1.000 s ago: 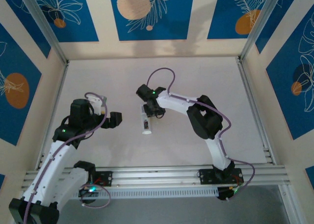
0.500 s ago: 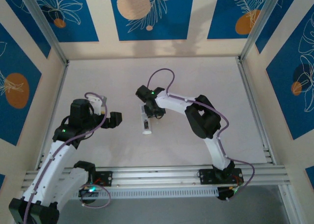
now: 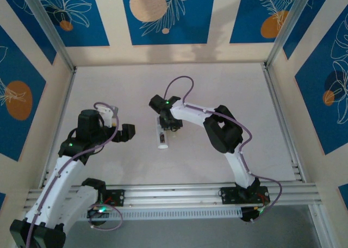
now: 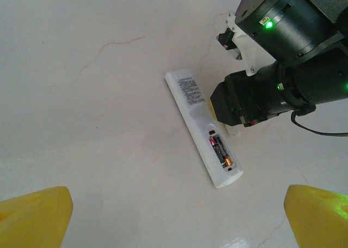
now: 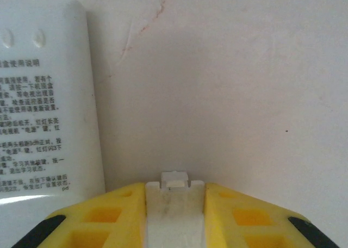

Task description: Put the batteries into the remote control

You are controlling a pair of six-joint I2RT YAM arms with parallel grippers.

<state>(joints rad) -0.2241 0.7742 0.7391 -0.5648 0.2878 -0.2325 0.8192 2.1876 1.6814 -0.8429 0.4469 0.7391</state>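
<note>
Top external view: a pale worktop (image 3: 228,90) is boxed in by cream walls with blue leaf-pattern panels (image 3: 163,14), and a metal rail (image 3: 174,192) runs along its near edge. The white remote control (image 3: 162,136) lies mid-worktop, lengthwise near to far. The right gripper (image 3: 167,123) hangs over the remote's far end and hides it. The left gripper (image 3: 128,132) sits to the left, apart from the remote.

Left wrist view: the remote lies label side up with its battery bay uncovered. The batteries (image 4: 221,149) sit inside, dark with a coppery end; their number cannot be told. The right arm's black wrist (image 4: 272,90) covers the remote's right edge. The left gripper's yellow fingertips (image 4: 32,215) stand wide, released.

Right wrist view: the right gripper is clenched on a small white tabbed piece (image 5: 174,185), just right of the remote.
</note>
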